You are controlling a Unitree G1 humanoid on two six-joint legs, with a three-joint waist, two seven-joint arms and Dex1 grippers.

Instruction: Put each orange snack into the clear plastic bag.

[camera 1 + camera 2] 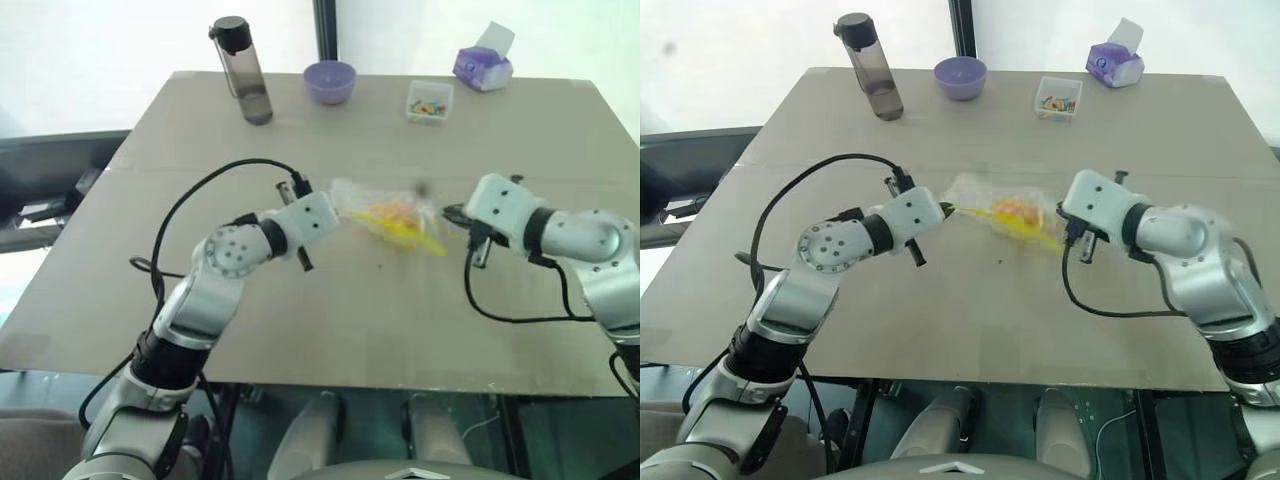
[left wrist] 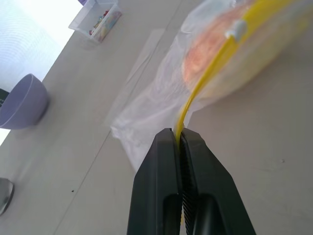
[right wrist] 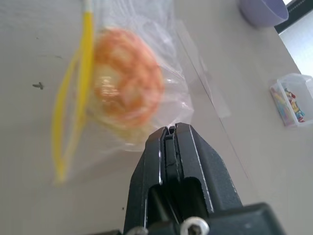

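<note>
- A wide grey-brown table (image 1: 300,330) is filling the scene, with a bright pale background lying beyond its far edge.
- A crinkly clear plastic bag with a yellow zip strip (image 1: 985,212) is hanging near the middle of the table, between the two arms; whether it is touching the surface is hard to make out.
- A round orange snack with a lighter criss-cross pattern (image 3: 128,83) is sitting inside the bag, blurred through the film.
- The left gripper (image 2: 180,139) is pinching the yellow strip at the bag's left end, its black fingers pressed together.
- The right gripper (image 3: 169,129) is shut and empty beside the bag's right end.
- Along the far edge are standing a dark translucent bottle (image 1: 243,72), a purple bowl (image 1: 330,82), a small clear box of coloured bits (image 1: 429,101) and a purple tissue pack (image 1: 484,62).
</note>
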